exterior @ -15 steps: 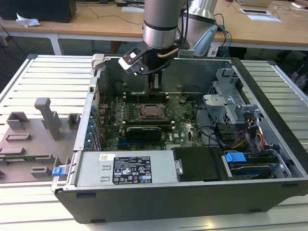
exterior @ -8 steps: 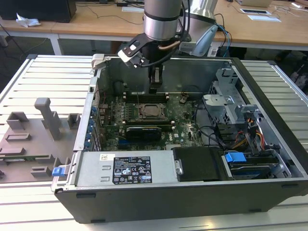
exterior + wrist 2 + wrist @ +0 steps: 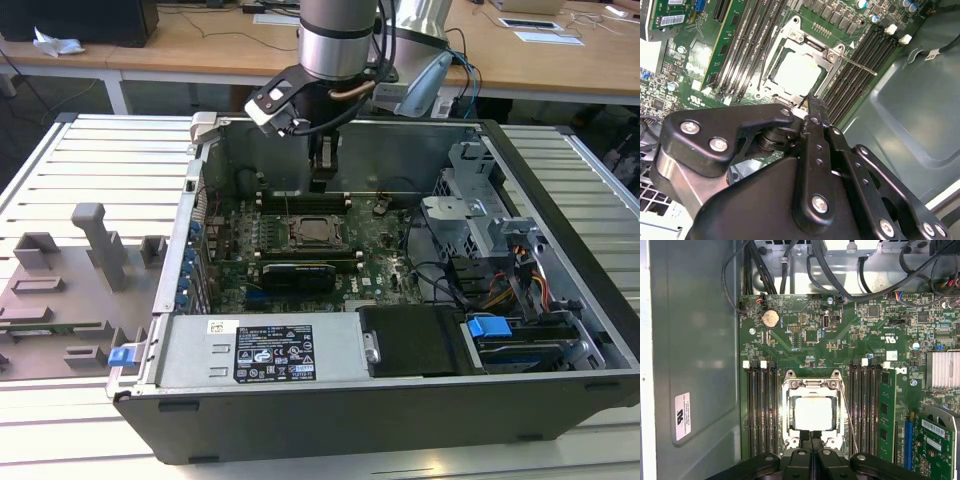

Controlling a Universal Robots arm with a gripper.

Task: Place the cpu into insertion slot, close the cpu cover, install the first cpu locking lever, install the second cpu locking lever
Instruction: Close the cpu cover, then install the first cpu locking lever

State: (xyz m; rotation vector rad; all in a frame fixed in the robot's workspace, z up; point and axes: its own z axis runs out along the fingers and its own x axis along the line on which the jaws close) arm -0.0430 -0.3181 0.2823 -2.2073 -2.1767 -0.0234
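Gripper (image 3: 810, 434) clenched empty above the cpu (image 3: 813, 413), seated under its cpu cover (image 3: 788, 412) (lever stage, I reckon); the thin locking lever (image 3: 849, 417) needs precise contact.

A pale slatted metal worktable (image 3: 90, 150) spans the foreground; behind it stand light wooden desks (image 3: 200, 45) (white papers (image 3: 548, 37) lie on one), with dark floor (image 3: 40, 100) beneath.

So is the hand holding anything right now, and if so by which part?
Nothing is held. The hand is shut and empty, poised at the edge of the cpu cover; the cpu lies under that cover's window.
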